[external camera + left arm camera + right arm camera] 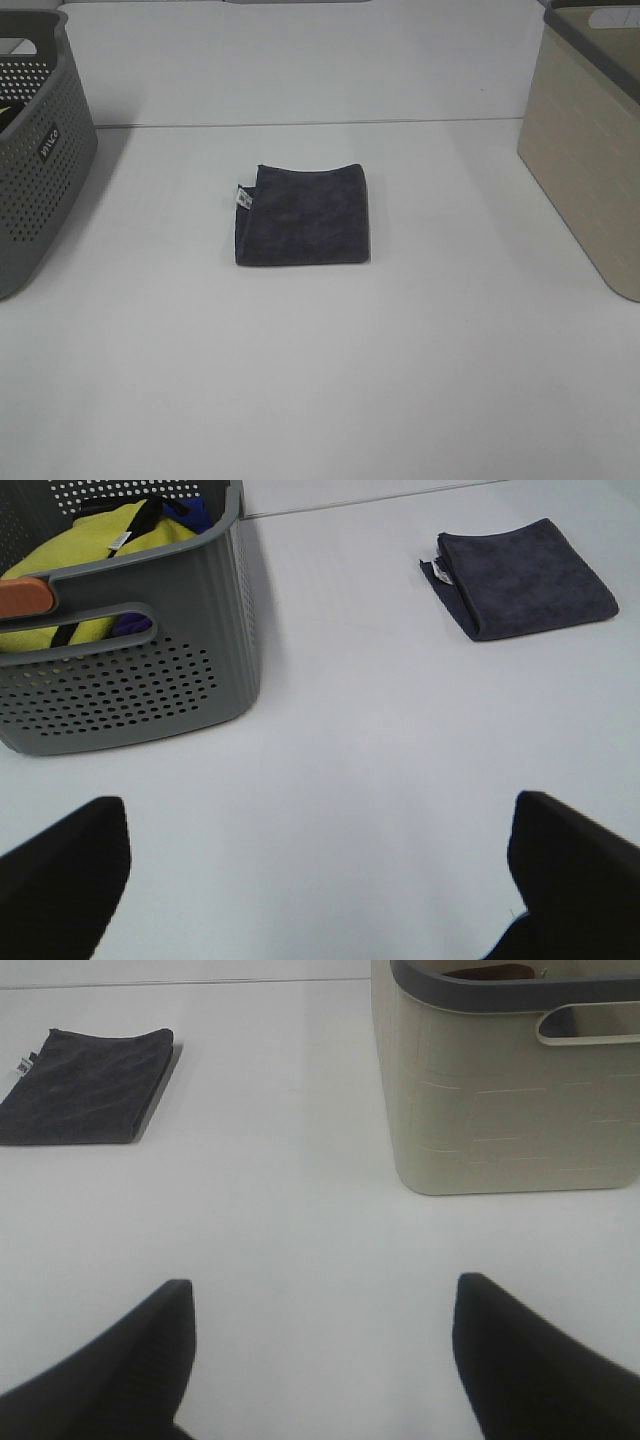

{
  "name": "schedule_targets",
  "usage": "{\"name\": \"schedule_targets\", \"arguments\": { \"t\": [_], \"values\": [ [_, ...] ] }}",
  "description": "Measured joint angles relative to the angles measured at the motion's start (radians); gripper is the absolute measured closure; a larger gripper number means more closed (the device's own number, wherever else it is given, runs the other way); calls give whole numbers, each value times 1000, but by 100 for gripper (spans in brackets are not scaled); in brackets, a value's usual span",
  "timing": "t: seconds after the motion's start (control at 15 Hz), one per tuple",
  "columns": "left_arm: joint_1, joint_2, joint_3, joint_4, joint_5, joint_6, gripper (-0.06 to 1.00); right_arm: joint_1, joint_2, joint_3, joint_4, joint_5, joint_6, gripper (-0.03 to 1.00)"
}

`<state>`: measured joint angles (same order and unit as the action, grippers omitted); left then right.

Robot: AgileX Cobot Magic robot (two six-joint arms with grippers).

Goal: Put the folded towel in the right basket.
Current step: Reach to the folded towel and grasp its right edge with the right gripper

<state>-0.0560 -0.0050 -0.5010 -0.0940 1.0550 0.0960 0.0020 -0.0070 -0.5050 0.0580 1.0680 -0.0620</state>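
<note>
A dark grey folded towel (303, 215) lies flat on the white table, near the middle, with a small white tag on its left edge. It also shows in the left wrist view (525, 578) and in the right wrist view (90, 1085). The beige right basket (590, 150) with a dark rim stands at the right edge; the right wrist view shows it close by (510, 1090). My left gripper (320, 880) is open and empty over bare table. My right gripper (320, 1360) is open and empty, between towel and basket. Neither gripper shows in the exterior high view.
A grey perforated basket (35, 150) stands at the left edge; the left wrist view shows it (130, 670) holding yellow and blue cloths. A seam in the table (300, 123) runs behind the towel.
</note>
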Motion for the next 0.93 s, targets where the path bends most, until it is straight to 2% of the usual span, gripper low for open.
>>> {"name": "schedule_targets", "arguments": {
  "t": [0.93],
  "values": [
    [0, 0, 0, 0, 0, 0, -3, 0, 0, 0, 0, 0, 0, 28]
  ]
}}
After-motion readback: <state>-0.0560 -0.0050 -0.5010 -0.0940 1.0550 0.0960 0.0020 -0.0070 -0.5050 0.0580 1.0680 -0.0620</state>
